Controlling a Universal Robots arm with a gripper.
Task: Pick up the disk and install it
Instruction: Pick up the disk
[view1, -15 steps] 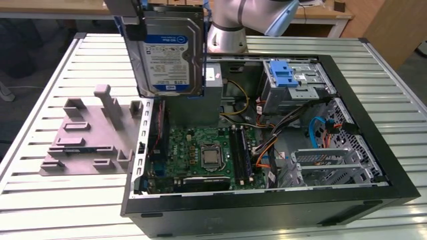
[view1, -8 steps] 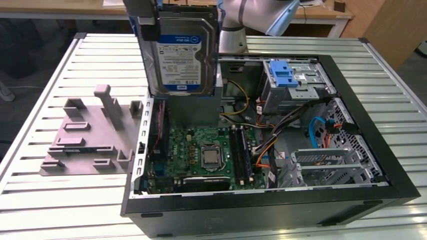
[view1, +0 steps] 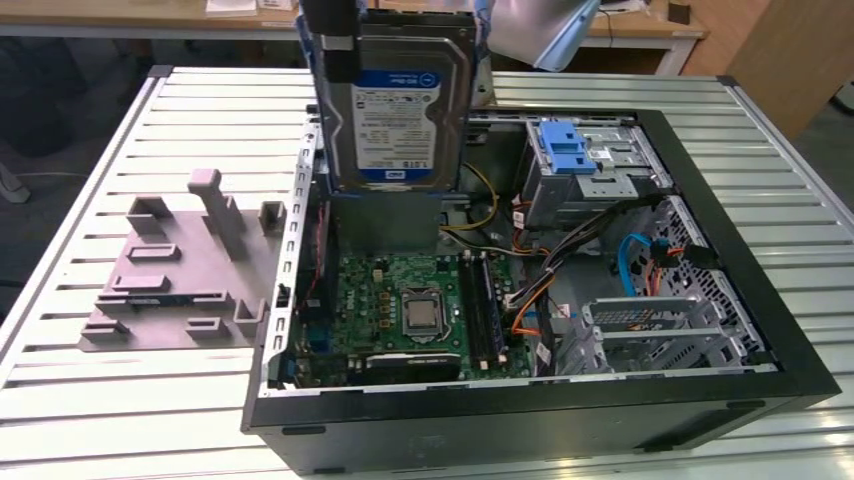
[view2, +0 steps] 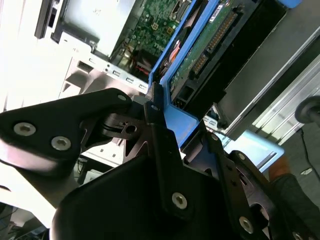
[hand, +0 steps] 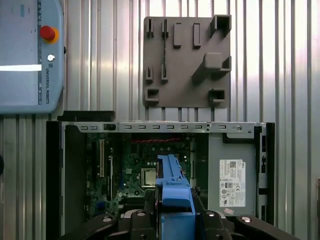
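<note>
**Disk (view1: 400, 110) hanging upright in the gripper (hand: 175, 215) over the open computer case (view1: 534, 400)**

The gripper is clamping the blue carrier rail at the disk's upper end. In the second wrist view its black fingers (view2: 156, 125) are pressing on that rail from either side, so the jaws are closed on the disk.

In the exterior view the disk is hanging straight below the tool and touching nothing else. Its long axis is running almost vertically and its white-and-blue label is facing the camera. It is hovering over the far end of the case, where the grey power-supply box (hand: 232, 182) is sitting, with the motherboard (view1: 400, 310) lying nearer.

The blue-latched drive cage (view1: 581, 150) is sitting inside the case at its far corner, on the exterior view's right. From the tool, the cage is lying lower and to the exterior view's right, with open space between it and the disk.

By count there is:
- one disk
- one gripper
- one blue-latched cage
- one bare metal cage (view1: 667, 325) nearer along the same side
- one grey fixture plate (view1: 174, 270) lying on the slatted table (view1: 107, 420) to the exterior view's left of the case
- one teach pendant (hand: 30, 85), showing in the first wrist view
</note>
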